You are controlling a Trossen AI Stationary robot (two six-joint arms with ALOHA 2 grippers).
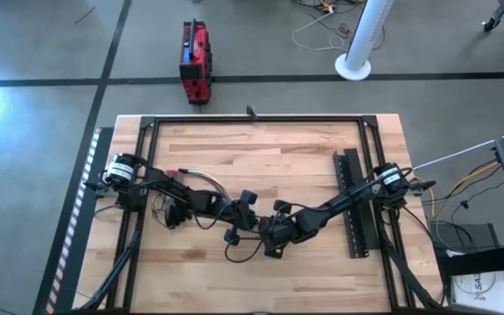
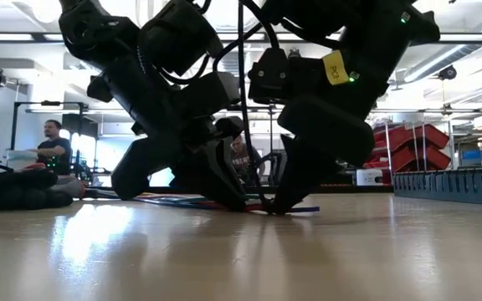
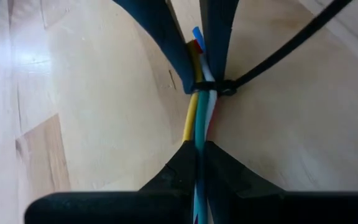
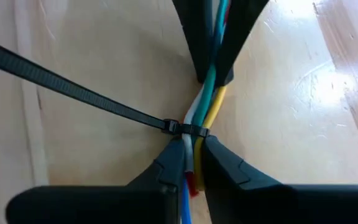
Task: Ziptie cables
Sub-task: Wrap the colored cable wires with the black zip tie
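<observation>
Both end effectors meet near the middle of my tabletop (image 1: 322, 166), each pinching the cables.

From the high view, I see my left end effector (image 1: 245, 219) and right end effector (image 1: 274, 234) almost touching, arms reaching inward from either side. The cables themselves are hidden under the wrists here. A long black perforated bar (image 1: 354, 206) lies to the right, untouched.

From the low view, the two dark wrists crowd together and the cables (image 2: 295, 209) show only as a thin coloured line on the wood. A person sits far off in the room at left.

From the left wrist view, my fingers (image 3: 179, 171) are pressed together on the cables (image 3: 194, 121), whose long axis runs straight away toward the other end effector. The ziptie (image 3: 225, 87) already loops the bundle just ahead of the right arm's fingertips, tail trailing aside.

From the right wrist view, my fingers (image 4: 166, 162) clamp the cables (image 4: 207, 106) right beside the ziptie (image 4: 182, 129). I judge the tail (image 4: 61, 81) needs pulling next; my right arm is nearer.
</observation>
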